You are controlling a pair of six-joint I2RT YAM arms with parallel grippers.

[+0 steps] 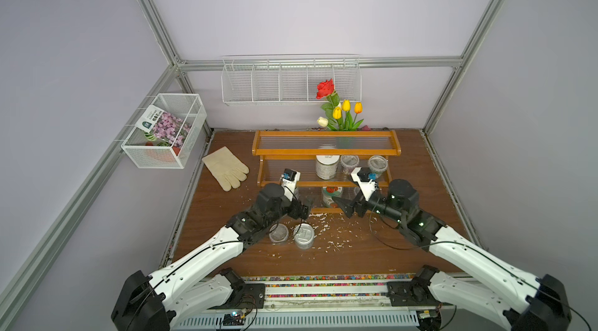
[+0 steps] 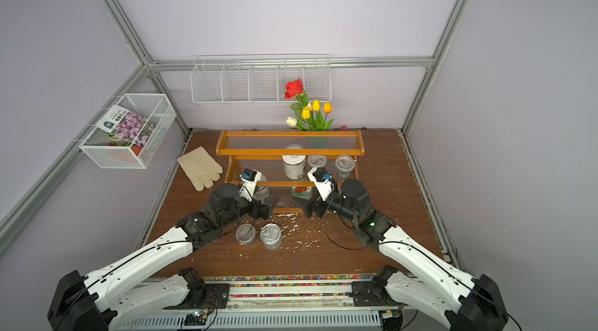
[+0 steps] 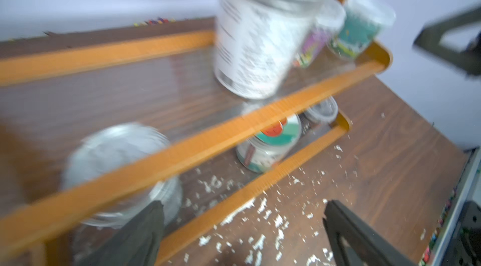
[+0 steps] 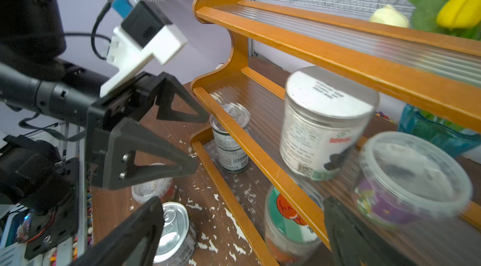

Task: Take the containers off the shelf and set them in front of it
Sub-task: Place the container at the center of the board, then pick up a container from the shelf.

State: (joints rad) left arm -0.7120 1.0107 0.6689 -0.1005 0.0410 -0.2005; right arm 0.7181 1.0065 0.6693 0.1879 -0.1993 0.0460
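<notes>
Orange-brown wooden shelf [image 1: 325, 152], three stepped tiers with clear ribbed plastic panels, stands at the back of the table.

Middle tier:
- tall white-lidded jar [image 1: 327, 167] with a printed label, upright
- to its right, a clear lidded plastic cup with a purple label [image 1: 349, 163]
- next to that, a clear lidded cup with a green label [image 1: 377, 165]

Bottom tier:
- squat jar with a red-fruit lid [image 1: 330, 194]
- silver pull-tab tin [image 4: 230, 145] toward the shelf's left end
- blurred dark-filled clear cup [image 3: 321, 111] beyond the fruit jar

On the table in front of the shelf: a clear lidded cup of pale contents [image 1: 279, 233] and a second silver tin [image 1: 304, 236], upright, just beside each other.

Left gripper [image 4: 201, 143]: jaws spread wide, nothing between them. Its tips are near the bottom tier's front rail, close to the shelved tin. Cannot tell whether it touches anything.

Right gripper [image 4: 243, 201]: jaws equally wide, holding nothing. In the right wrist view the fruit jar sits ahead, between the two fingers. Cannot tell whether a finger touches it.

Surface: dark brown wood-grain tabletop [image 1: 356, 261]. White flakes [image 1: 318, 216] are scattered before the shelf and on its bottom tier. A cream fabric glove [image 1: 226, 167] lies flat, left of the shelf.

Room:
- pale lilac walls, aluminium framing
- white wire wall rack [image 1: 291, 83] above the shelf
- white mesh basket [image 1: 161, 132] on the left wall, holding printed packets
- red and yellow flowers [image 1: 339, 109] in a blue-green glass vase [image 4: 429, 132] behind the shelf
</notes>
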